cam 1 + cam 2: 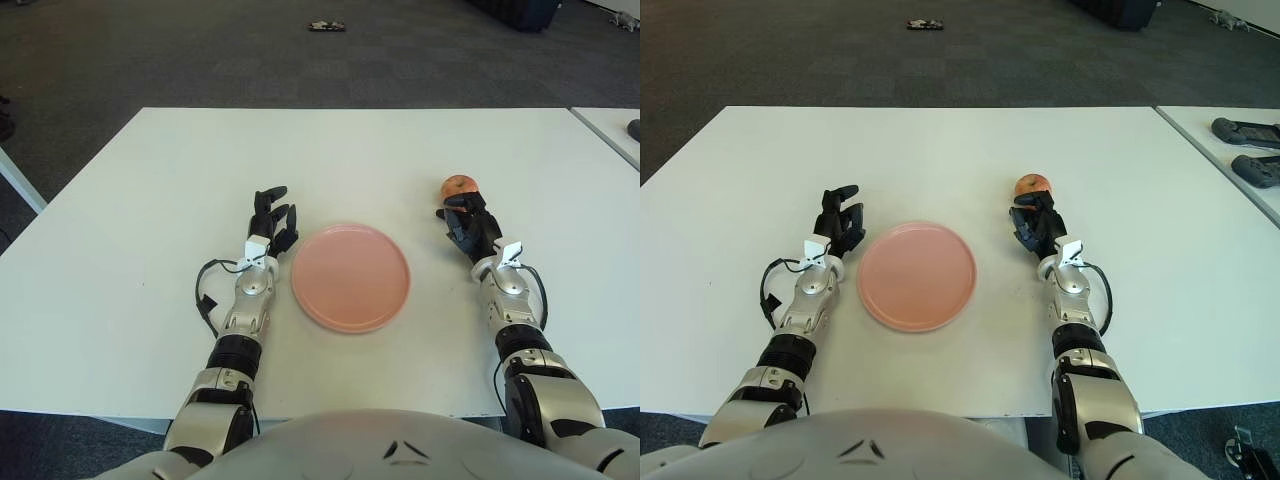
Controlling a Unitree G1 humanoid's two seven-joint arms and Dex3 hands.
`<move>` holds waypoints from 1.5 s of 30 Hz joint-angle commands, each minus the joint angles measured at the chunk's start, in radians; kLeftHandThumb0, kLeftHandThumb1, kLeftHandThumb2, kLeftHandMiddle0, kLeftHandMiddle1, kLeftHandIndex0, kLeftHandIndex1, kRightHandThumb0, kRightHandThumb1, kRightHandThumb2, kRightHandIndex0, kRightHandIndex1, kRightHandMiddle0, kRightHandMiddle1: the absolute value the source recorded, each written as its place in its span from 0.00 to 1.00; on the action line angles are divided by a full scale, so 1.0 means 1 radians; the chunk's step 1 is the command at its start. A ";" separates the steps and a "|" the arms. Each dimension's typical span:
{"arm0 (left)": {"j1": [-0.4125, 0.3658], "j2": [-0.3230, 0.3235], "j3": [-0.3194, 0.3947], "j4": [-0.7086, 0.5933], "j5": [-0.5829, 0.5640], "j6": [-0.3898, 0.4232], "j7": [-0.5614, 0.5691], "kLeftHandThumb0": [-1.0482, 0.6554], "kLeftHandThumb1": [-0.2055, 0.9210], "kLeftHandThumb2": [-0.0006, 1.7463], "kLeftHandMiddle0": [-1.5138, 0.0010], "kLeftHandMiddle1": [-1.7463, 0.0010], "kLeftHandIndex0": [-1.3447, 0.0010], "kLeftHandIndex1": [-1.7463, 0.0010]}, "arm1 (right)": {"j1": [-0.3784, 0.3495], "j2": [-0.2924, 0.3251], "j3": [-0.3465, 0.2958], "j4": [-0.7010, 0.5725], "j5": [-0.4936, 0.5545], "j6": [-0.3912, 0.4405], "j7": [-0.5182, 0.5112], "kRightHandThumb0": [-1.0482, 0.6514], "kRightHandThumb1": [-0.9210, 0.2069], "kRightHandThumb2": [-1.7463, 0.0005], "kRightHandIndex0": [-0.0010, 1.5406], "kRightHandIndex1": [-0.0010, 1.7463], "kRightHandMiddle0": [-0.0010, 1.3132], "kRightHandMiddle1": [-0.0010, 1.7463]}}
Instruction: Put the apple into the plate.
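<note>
Lying just beyond the right hand (468, 226), left eye view: apple (459, 185) on table (120, 250), fingertips at its near side, grip closure cannot be told. Right eye view: plate (917, 275) well left; left hand (837, 230) idle beside plate, fingers loosely curled, empty.

**Count of things on the table**

One apple (459, 184) sits toward the table's (350, 150) right edge. One pink plate (350, 277) lies near the front edge. Two robot hands show: left hand (271, 222), right hand (468, 225).
</note>
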 commanded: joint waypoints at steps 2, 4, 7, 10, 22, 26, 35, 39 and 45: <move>0.012 -0.002 0.000 0.028 -0.001 0.032 -0.002 0.15 1.00 0.36 0.83 0.57 0.98 0.30 | 0.038 -0.002 -0.005 0.050 0.003 0.045 0.004 0.41 0.00 0.73 0.22 0.71 0.19 0.97; 0.011 -0.001 0.000 0.029 -0.001 0.033 -0.002 0.15 1.00 0.36 0.83 0.57 0.98 0.30 | 0.038 -0.002 -0.006 0.050 0.003 0.045 0.004 0.41 0.00 0.73 0.22 0.71 0.19 0.97; 0.010 -0.003 0.001 0.029 -0.003 0.033 -0.002 0.15 1.00 0.36 0.83 0.56 0.98 0.30 | 0.038 -0.003 -0.007 0.051 0.003 0.044 0.006 0.41 0.00 0.73 0.22 0.71 0.19 0.97; 0.009 -0.004 0.003 0.030 -0.006 0.032 -0.001 0.15 1.00 0.35 0.82 0.56 0.98 0.30 | 0.001 -0.080 -0.085 0.045 -0.020 -0.027 -0.177 0.41 0.00 0.73 0.22 0.71 0.19 0.97; 0.003 -0.003 0.006 0.038 -0.006 0.021 0.000 0.15 1.00 0.35 0.82 0.55 0.97 0.30 | -0.065 -0.201 -0.183 0.070 -0.077 -0.166 -0.521 0.40 0.15 0.57 0.00 1.00 0.22 1.00; 0.000 -0.002 0.005 0.041 -0.004 0.022 0.000 0.14 1.00 0.35 0.82 0.55 0.97 0.30 | -0.070 -0.205 -0.175 0.085 -0.078 -0.178 -0.534 0.40 0.15 0.57 0.00 1.00 0.22 1.00; -0.008 -0.001 0.004 0.052 -0.003 0.023 0.001 0.14 1.00 0.35 0.82 0.55 0.97 0.30 | -0.075 -0.209 -0.164 0.101 -0.074 -0.191 -0.542 0.40 0.15 0.57 0.00 1.00 0.22 1.00; -0.011 0.002 0.001 0.057 0.006 0.026 0.008 0.15 1.00 0.35 0.82 0.55 0.98 0.30 | -0.076 -0.210 -0.162 0.104 -0.072 -0.193 -0.543 0.40 0.15 0.57 0.00 1.00 0.22 1.00; -0.023 0.005 0.001 0.075 0.014 0.022 0.016 0.15 1.00 0.35 0.83 0.55 0.98 0.30 | -0.082 -0.211 -0.161 0.113 -0.073 -0.194 -0.544 0.40 0.15 0.57 0.00 1.00 0.22 1.00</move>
